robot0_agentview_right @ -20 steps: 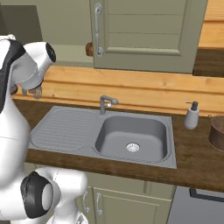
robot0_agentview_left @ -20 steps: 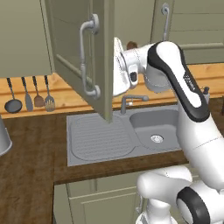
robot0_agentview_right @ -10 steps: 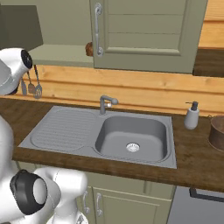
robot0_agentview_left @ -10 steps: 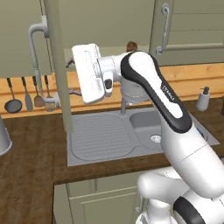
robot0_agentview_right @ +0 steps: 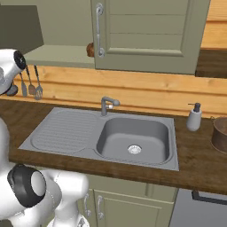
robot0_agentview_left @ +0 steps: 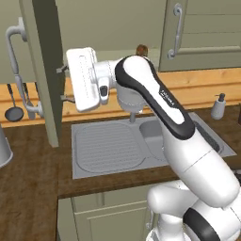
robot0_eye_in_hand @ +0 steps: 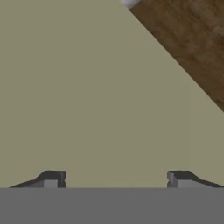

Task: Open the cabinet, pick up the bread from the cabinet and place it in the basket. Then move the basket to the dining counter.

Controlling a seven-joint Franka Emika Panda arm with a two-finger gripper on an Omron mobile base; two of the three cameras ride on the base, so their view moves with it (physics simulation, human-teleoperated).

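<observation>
cabinet (robot0_agentview_left: 40,70): left door swung out, edge-on at left of the left base view, its grey bar handle (robot0_agentview_left: 16,70) on the outer face. right door (robot0_agentview_right: 148,35) closed, bar handle upright near its left edge.

claw (robot0_eye_in_hand: 116,179): tips spread wide in the hand view, nothing between them, facing a flat sage-green panel at close range. in the left base view the white hand sits just right of the open door's edge, with two small dark tips (robot0_agentview_left: 62,70) against that edge; cannot tell whether they touch it.

bread (robot0_agentview_left: 141,50): small brown lump on the cabinet's bottom shelf, just left of the closed door, far behind the arm. also seen from the right base view (robot0_agentview_right: 90,49).

table (robot0_agentview_right: 199,166): dark wood, carries a grey sink (robot0_agentview_right: 133,142) with drainboard to its left, a tap behind it, and a soap dispenser (robot0_agentview_right: 193,117) to the right. a brown round vessel (robot0_agentview_right: 219,133) is cut off at the right edge; cannot tell what it is.

utensils (robot0_agentview_right: 30,84) hang on the far wooden wall, left of the sink.
</observation>
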